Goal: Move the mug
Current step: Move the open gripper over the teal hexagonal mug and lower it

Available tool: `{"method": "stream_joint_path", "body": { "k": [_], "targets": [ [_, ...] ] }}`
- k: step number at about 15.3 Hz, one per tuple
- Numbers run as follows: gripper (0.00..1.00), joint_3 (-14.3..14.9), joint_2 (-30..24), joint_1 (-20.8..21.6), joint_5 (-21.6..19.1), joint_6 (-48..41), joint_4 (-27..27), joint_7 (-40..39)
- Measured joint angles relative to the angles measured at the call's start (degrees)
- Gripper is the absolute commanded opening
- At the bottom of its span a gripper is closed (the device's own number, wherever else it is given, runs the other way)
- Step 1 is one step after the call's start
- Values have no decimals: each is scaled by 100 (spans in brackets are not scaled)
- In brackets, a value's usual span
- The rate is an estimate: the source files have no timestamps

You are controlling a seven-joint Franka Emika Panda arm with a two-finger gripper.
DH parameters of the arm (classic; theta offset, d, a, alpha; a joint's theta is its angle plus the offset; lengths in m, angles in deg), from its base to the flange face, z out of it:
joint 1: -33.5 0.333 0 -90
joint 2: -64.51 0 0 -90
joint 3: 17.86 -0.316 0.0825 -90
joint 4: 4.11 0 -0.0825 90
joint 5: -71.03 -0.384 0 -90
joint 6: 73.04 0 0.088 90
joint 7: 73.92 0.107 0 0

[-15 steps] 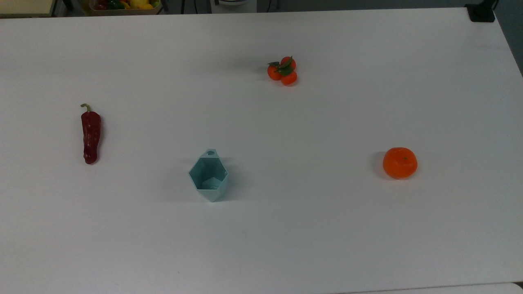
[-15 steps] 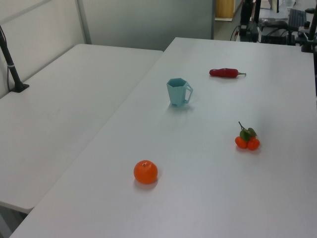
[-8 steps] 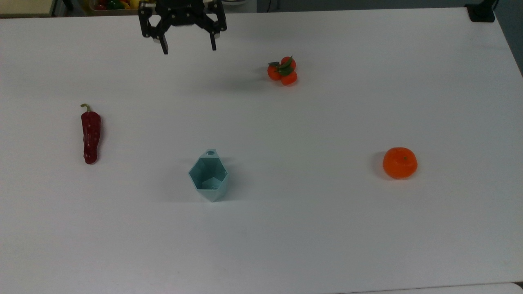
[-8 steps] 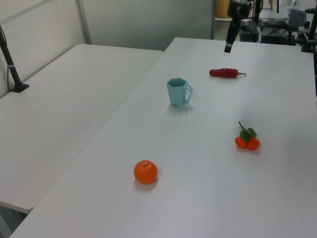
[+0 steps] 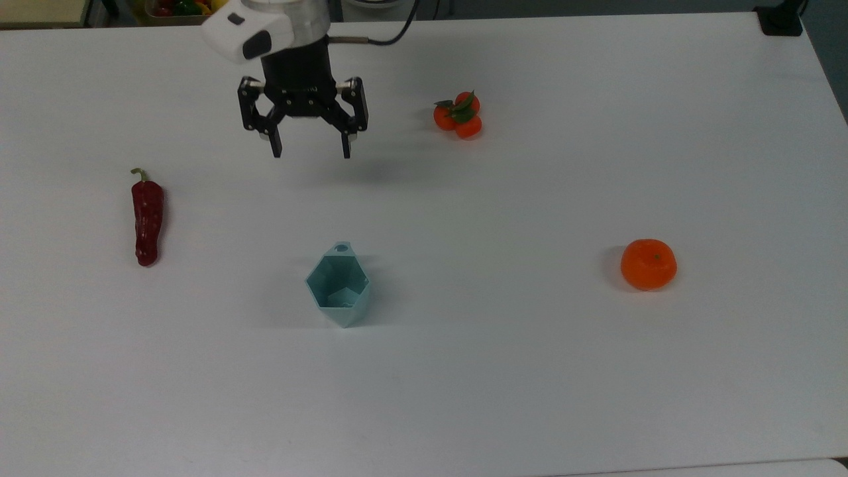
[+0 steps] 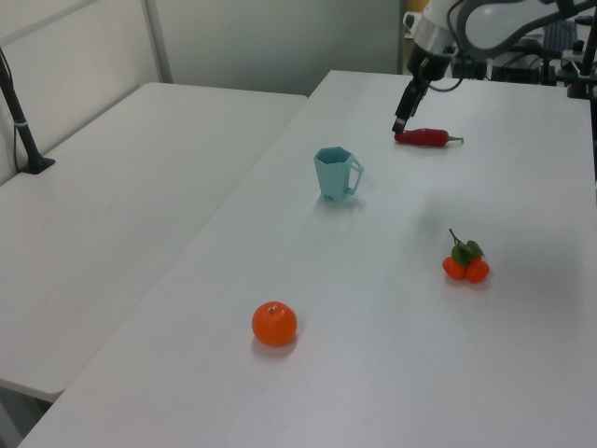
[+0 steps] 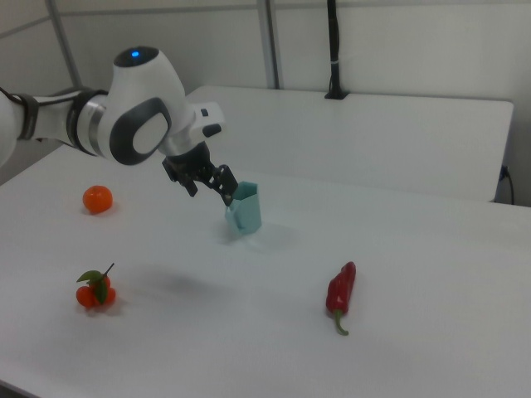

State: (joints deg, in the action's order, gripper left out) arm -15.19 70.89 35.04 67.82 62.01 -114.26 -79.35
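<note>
The pale teal faceted mug stands upright on the white table, its tab handle toward the top view's upper edge. It also shows as the mug and the mug. My gripper hangs open and empty above the table, well toward the top view's upper side of the mug and slightly to its left. In the left view the gripper is beyond the mug, above the red pepper. In the right view the gripper overlaps the mug's left rim but is apart from it.
A red chili pepper lies at the top view's left. A cluster of small tangerines with leaves sits right of the gripper. An orange rests at the right. A bin of produce is past the table's far edge.
The arm came into view from the top view's upper edge and moved down toward the mug, staying open. The mug and fruit have not moved.
</note>
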Motion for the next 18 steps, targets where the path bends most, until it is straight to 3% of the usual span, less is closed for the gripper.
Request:
{"method": "stream_joint_path", "body": {
  "k": [9,18],
  "targets": [
    [79,-1,915,22,0,1640,-110,26],
    [79,-34,1599,308,-1,2169,129,231]
  ]
}}
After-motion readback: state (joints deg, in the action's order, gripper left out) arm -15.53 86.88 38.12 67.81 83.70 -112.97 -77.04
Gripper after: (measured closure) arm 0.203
